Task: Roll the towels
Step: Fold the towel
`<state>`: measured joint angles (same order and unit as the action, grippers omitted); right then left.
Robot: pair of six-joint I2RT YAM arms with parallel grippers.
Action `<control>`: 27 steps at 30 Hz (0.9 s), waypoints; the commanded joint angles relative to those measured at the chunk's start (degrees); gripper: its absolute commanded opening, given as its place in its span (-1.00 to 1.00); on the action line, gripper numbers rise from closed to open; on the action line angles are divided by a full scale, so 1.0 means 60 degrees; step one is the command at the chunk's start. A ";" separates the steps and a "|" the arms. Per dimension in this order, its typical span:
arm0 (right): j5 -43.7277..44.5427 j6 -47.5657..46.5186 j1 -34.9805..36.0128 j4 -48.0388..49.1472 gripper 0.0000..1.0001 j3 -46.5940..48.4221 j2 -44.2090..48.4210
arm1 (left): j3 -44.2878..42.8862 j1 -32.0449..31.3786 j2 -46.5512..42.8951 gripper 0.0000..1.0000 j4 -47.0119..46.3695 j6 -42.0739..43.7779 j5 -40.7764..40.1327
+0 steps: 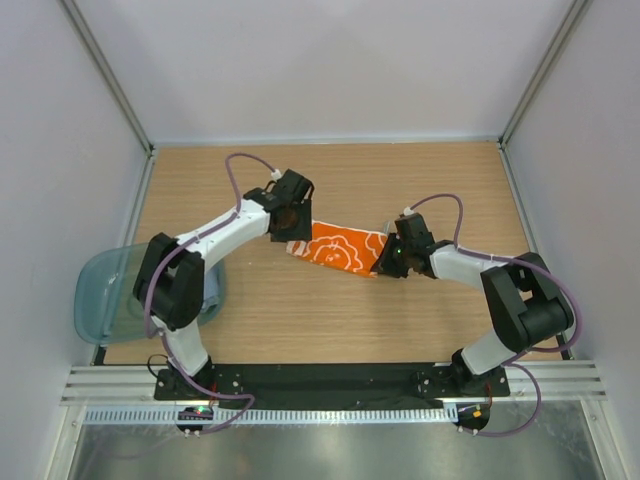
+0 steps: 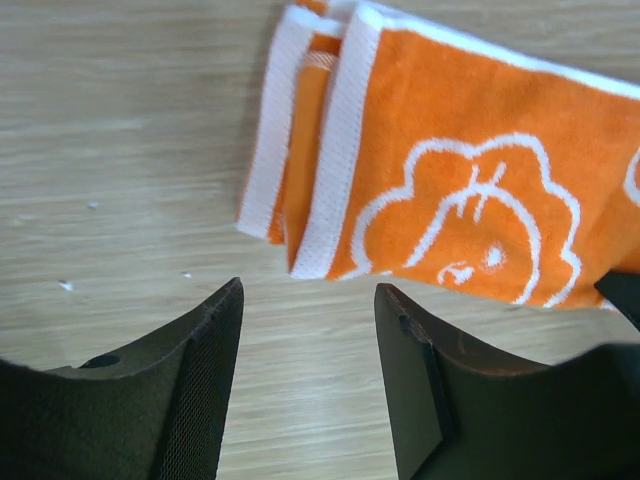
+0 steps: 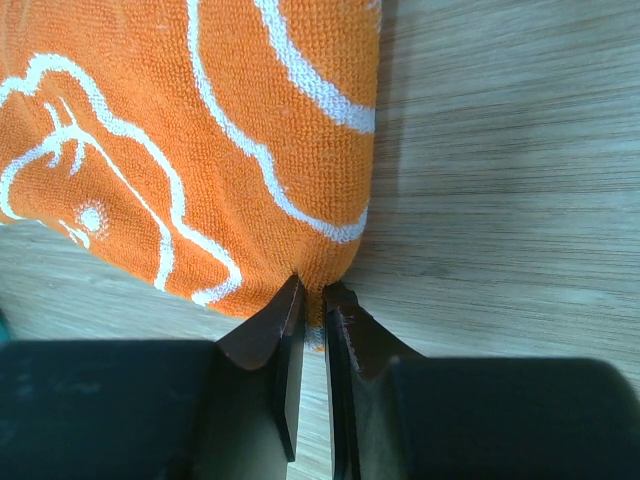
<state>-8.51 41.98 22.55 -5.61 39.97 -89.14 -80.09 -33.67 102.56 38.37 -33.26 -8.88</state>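
Note:
An orange towel [image 1: 340,247] with white swirly patterns lies stretched out mid-table between my two grippers. Its white-hemmed left end [image 2: 320,150] is doubled over in loose folds just beyond the left fingertips. My left gripper [image 1: 293,233] hovers at that end, open [image 2: 308,300], with only bare wood between its fingers. My right gripper [image 1: 386,264] is shut on the towel's right corner [image 3: 313,300]; the cloth [image 3: 200,130] bunches where the jaws pinch it. Another towel, light blue, shows in the tray at the left, partly hidden by my left arm.
A translucent blue-green tray [image 1: 105,290] sits at the left, overhanging the table's edge [image 1: 135,250] beside the left arm's base. Pale walls enclose the table on three sides. Bare wood [image 1: 330,320] lies in front of the towel.

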 commanded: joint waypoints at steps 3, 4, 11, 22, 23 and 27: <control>0.0511 -0.0302 0.0168 -0.1395 -0.61 -0.0274 -0.0582 | 0.0546 -0.0043 0.0234 0.13 -0.0623 -0.0449 0.1099; 0.0525 -0.0302 0.0168 -0.1395 -0.60 -0.0274 -0.0582 | 0.0561 -0.0043 0.0366 0.11 -0.0652 -0.0463 0.1158; 0.0569 -0.0302 0.0197 -0.1366 -0.61 -0.0362 -0.0626 | 0.0722 -0.0043 0.0747 -0.11 -0.1077 -0.0566 0.1246; 0.0569 -0.0316 0.0227 -0.1336 -0.62 -0.0435 -0.0743 | 0.0546 -0.0028 0.0954 -0.99 -0.1122 -0.0493 0.0735; 0.0569 -0.0331 0.0212 -0.1336 -0.62 -0.0435 -0.0758 | 0.0503 -0.0028 0.0880 -0.99 -0.1020 -0.0435 0.0458; 0.0555 -0.0331 0.0241 -0.1278 -0.63 -0.0450 -0.0816 | 0.0459 -0.0013 0.0558 -1.00 -0.0697 -0.0303 -0.0568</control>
<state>-8.45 42.00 23.14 -5.30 40.23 -89.69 -75.61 -33.85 109.12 33.39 -35.77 -6.11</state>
